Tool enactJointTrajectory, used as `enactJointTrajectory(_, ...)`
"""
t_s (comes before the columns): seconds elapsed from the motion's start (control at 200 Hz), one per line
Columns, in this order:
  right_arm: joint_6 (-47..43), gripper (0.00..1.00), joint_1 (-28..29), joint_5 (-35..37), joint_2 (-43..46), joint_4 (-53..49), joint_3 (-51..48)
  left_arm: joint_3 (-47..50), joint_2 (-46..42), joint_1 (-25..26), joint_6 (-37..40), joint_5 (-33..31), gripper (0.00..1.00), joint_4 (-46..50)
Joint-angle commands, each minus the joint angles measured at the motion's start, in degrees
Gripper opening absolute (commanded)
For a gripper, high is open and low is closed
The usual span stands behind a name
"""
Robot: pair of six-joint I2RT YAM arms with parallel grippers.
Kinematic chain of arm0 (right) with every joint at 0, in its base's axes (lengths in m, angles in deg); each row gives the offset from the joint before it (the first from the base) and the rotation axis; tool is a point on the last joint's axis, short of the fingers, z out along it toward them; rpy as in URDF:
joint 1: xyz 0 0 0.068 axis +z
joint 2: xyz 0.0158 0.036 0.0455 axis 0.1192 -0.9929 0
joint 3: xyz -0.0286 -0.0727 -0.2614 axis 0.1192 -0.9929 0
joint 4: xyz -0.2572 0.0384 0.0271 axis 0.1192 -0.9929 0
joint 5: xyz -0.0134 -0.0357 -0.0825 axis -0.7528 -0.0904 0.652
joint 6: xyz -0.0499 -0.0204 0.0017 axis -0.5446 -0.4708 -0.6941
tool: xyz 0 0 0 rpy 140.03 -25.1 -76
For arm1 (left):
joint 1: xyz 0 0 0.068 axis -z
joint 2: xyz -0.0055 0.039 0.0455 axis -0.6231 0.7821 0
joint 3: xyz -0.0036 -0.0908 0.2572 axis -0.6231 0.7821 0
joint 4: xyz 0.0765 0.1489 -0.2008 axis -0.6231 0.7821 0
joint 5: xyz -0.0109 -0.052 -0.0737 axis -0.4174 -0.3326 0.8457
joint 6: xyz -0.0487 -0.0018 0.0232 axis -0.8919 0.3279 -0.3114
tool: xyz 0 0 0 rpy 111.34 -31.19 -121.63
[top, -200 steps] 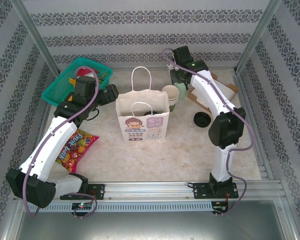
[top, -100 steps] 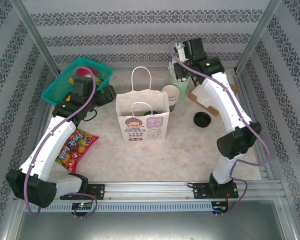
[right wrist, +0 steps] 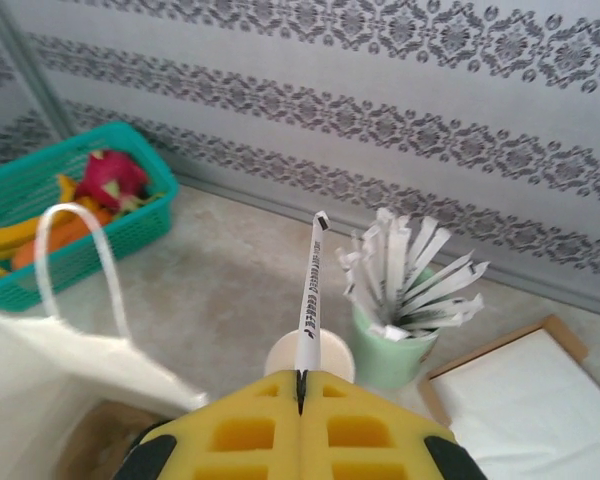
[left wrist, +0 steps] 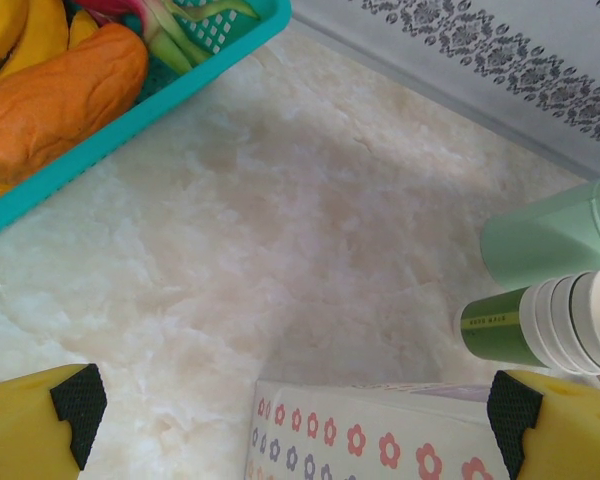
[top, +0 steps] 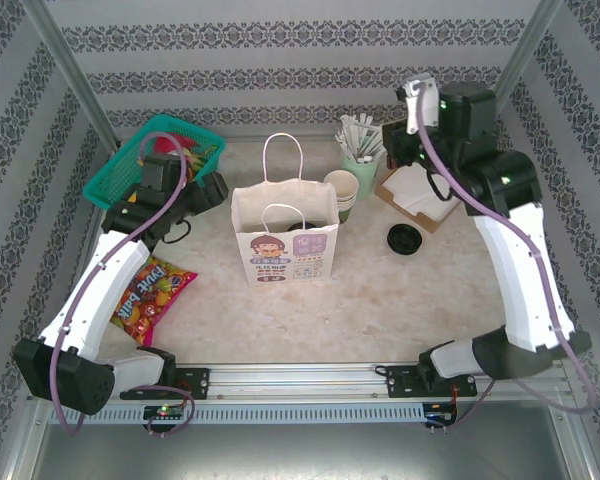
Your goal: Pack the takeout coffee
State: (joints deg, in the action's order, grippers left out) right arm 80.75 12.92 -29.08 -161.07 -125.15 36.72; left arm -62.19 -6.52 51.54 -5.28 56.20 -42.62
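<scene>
**Top view.** A round black lid sits on the table [top: 380, 300] at centre right of the frame. It is right of the paper bag [top: 285, 240] and apart from it. The left jaws, at upper left between the green basket [top: 130, 165] and the bag, are spread wide and empty.

**Right wrist view.** The right jaws are clenched on 1 thin white wrapped stick [right wrist: 310, 290], with a mint holder [right wrist: 390, 355] of similar sticks beyond.

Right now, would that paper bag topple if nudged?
The paper bag stands tall on a narrow base, so a high push may tip it. Its open top would probably crumple. A low nudge might slide it on the smooth table.
</scene>
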Motion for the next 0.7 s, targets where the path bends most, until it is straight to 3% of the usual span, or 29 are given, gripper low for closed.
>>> enactJointTrajectory(0.0, 5.76, 0.0, -2.05, -10.77, 3.27, -9.06, 1.29, -2.01, 1.13, -0.77, 1.76, 2.24, 1.0, 3.18)
enactJointTrajectory(0.235, 11.65, 0.0, -2.79, -38.08, 6.94, -14.72, -0.71, -3.85, 2.96, -0.67, 4.31, 4.19, 1.0, 7.63)
enactJointTrajectory(0.405, 9.85, 0.0, -0.28, -34.28, 5.03, -14.26, -3.87, -2.42, 1.58, -0.67, 2.45, -0.24, 1.0, 8.18)
enactJointTrajectory(0.694, 4.88, 0.0, 4.47, -32.95, -8.19, -13.52, 1.99, -0.66, 0.45, -0.69, 1.26, -0.25, 1.0, 7.29)
